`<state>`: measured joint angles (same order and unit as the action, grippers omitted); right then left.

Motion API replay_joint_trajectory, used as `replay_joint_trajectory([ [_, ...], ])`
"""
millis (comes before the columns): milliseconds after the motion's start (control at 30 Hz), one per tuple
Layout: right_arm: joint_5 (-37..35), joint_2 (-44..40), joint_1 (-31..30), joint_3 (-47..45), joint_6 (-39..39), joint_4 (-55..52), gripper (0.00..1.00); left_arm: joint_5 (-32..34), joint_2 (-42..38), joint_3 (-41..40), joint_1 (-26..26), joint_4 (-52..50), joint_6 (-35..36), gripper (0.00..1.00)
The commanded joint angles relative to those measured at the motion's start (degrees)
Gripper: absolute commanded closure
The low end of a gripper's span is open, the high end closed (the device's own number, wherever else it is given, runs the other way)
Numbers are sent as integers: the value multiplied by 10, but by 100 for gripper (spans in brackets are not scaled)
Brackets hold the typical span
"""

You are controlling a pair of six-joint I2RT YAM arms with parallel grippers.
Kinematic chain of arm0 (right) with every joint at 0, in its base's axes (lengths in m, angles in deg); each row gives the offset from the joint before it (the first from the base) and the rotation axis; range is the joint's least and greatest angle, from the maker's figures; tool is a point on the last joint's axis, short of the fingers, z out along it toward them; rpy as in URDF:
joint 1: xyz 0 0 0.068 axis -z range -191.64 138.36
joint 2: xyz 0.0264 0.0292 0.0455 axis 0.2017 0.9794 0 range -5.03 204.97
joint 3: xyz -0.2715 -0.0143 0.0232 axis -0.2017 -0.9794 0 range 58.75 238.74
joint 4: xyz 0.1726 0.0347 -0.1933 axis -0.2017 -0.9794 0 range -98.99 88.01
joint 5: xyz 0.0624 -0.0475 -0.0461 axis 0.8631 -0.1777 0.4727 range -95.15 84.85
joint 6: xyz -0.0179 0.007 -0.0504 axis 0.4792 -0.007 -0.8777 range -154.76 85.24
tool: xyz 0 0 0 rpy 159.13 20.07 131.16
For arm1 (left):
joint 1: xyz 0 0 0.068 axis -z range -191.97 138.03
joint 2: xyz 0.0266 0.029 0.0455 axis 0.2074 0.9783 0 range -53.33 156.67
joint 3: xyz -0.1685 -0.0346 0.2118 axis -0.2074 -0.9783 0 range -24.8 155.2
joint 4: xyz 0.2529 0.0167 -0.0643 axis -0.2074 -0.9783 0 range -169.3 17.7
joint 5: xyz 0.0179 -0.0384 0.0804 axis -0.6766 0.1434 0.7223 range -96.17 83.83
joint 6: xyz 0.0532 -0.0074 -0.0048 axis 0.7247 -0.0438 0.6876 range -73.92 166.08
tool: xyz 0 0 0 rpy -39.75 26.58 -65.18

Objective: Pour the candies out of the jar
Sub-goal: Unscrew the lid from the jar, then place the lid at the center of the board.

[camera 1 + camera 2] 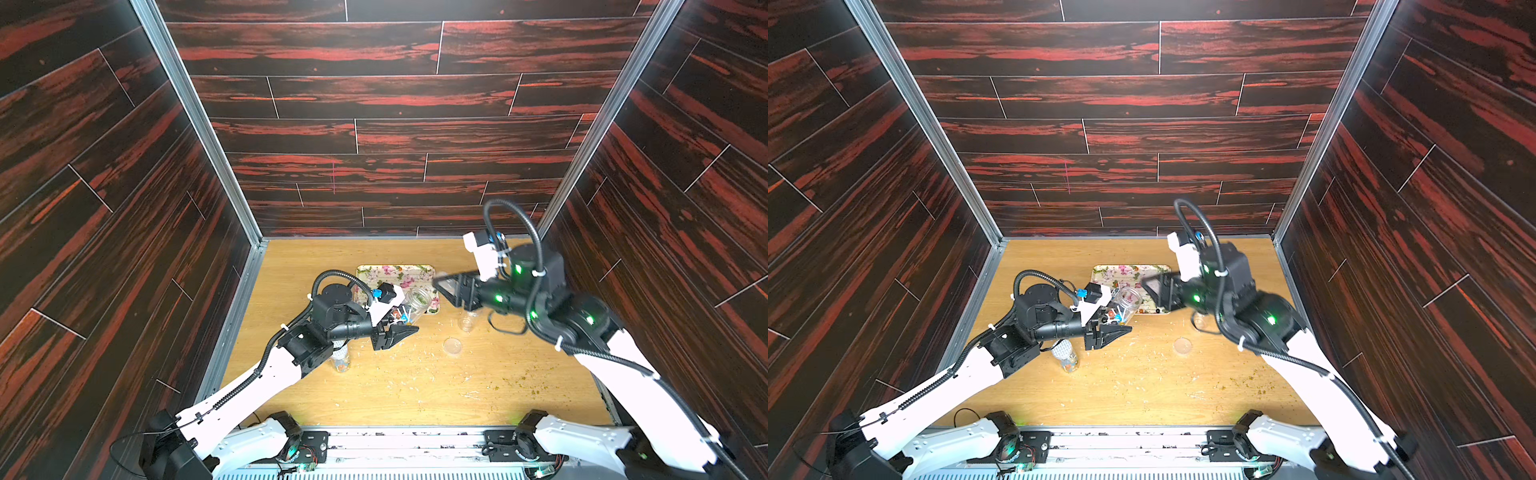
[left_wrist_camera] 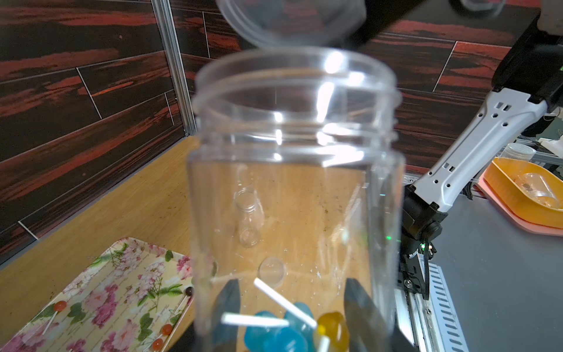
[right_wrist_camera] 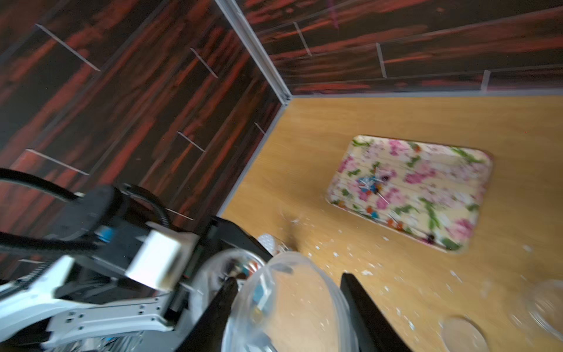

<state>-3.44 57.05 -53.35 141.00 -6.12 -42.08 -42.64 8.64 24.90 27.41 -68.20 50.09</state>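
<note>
My left gripper (image 2: pixel 292 289) is shut on the base of a clear jar (image 2: pixel 295 152), one finger on each side. The jar (image 1: pixel 417 302) hangs tilted above the near edge of the flowered tray (image 1: pixel 395 272), and its mouth is uncovered. Blue and yellow candies (image 2: pixel 283 332) with white sticks lie at the jar's bottom. More candies (image 3: pixel 373 186) rest on the tray. My right gripper (image 3: pixel 289 279) is shut on the jar's clear lid (image 3: pixel 289 304), which hangs just off the jar's mouth. In both top views the right gripper (image 1: pixel 1156 286) hovers over the tray's right end.
A small bottle (image 1: pixel 340 361) with coloured bits stands under my left arm. An empty small clear jar (image 1: pixel 467 320) and a loose clear lid (image 1: pixel 452 345) sit on the wooden table right of centre. Pale crumbs are scattered over the front of the table.
</note>
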Motion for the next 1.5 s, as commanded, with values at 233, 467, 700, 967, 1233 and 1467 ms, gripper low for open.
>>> replay_joint_trajectory([
  [233,-94,-85,1,-254,57,51,48,-4,-19,-2,-2,7,-5,59],
  [467,-116,-84,-14,-395,114,109,48,-3,-20,-2,-2,6,-5,59],
  [700,-156,-49,-66,-476,175,146,48,-2,-19,-3,-2,6,-6,59],
  [967,-175,2,-77,-540,217,214,47,-2,-21,-6,-2,5,-6,59],
  [1233,-181,49,-82,-547,225,235,38,1,-19,-8,-2,5,-4,59],
  [1467,-186,59,-85,-551,230,233,35,3,-19,-9,-2,5,-4,59],
])
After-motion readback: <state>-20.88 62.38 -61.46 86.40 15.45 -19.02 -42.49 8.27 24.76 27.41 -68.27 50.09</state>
